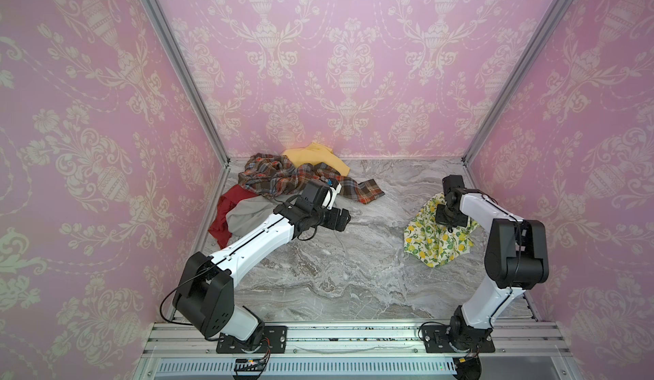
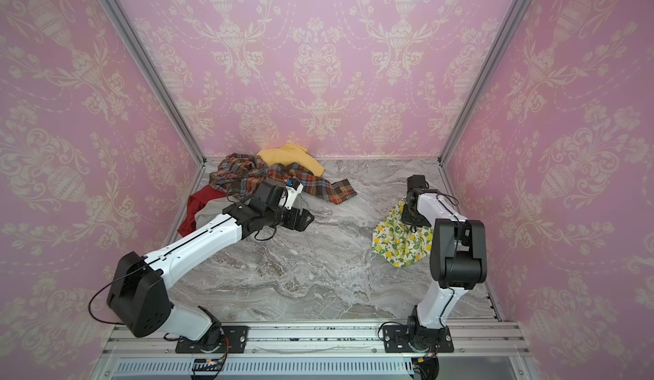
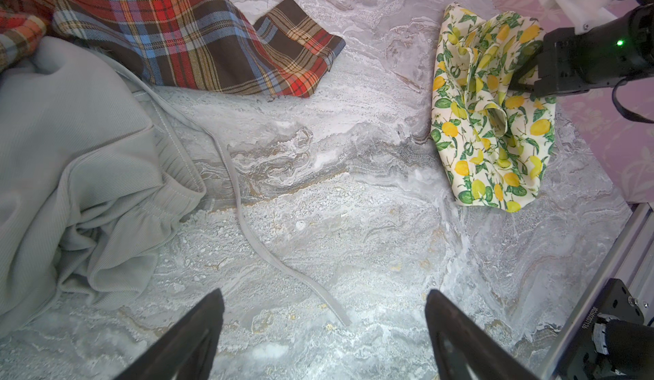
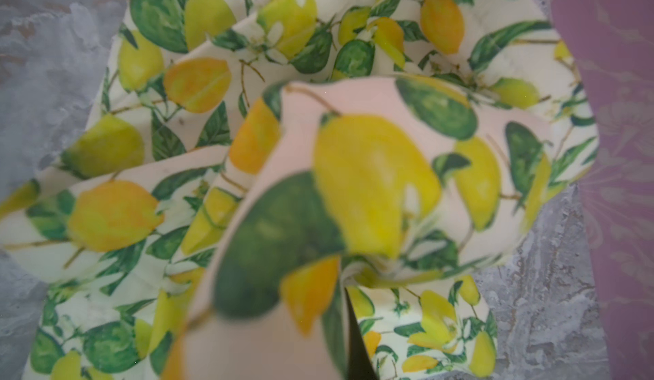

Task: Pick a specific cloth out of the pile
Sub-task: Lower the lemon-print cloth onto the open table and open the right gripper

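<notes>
Cloth [image 1: 439, 243] is pinched at a fold by the right pincer [image 3: 523, 72], well apart from the pile [image 1: 283, 180], apparently to keep it separate; the left pincer [image 3: 323, 296] hovers spread, empty.

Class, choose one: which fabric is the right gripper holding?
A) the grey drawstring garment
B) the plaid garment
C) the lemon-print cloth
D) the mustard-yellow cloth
C: the right gripper is shut on the lemon-print cloth, which bunches up at its grip, apart from the pile.
</notes>
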Controlling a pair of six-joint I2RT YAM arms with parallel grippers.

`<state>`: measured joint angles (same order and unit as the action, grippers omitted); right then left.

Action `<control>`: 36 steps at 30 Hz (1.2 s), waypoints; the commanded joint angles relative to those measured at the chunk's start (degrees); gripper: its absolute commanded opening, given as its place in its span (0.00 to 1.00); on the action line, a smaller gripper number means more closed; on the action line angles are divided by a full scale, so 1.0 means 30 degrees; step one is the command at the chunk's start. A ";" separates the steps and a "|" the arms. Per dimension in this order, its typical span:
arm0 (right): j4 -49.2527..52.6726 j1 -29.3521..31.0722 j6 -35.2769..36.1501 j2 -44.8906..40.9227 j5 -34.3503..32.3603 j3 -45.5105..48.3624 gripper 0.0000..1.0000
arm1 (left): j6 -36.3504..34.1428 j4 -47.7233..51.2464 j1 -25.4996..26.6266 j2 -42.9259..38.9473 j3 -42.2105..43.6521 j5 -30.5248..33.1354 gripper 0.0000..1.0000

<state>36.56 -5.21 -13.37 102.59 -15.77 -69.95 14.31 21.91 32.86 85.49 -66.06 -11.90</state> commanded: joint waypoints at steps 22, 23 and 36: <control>0.0141 0.0010 0.5964 -0.0268 -0.6219 -0.0210 0.77 | -0.0280 0.0809 0.0077 0.0501 -0.1929 0.0667 0.90; 0.0297 0.0037 0.5810 -0.0657 -0.6234 -0.0301 0.79 | -0.0296 0.0840 0.0080 0.0417 -0.1944 0.0744 0.90; 0.0807 0.3247 0.2197 -0.5006 -0.1065 -0.0022 0.88 | -0.0373 0.0865 0.0062 -0.0424 -0.1007 0.2317 0.92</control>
<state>39.27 2.44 -0.78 89.93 -27.40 -71.24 14.24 22.46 32.86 86.46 -69.97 -8.32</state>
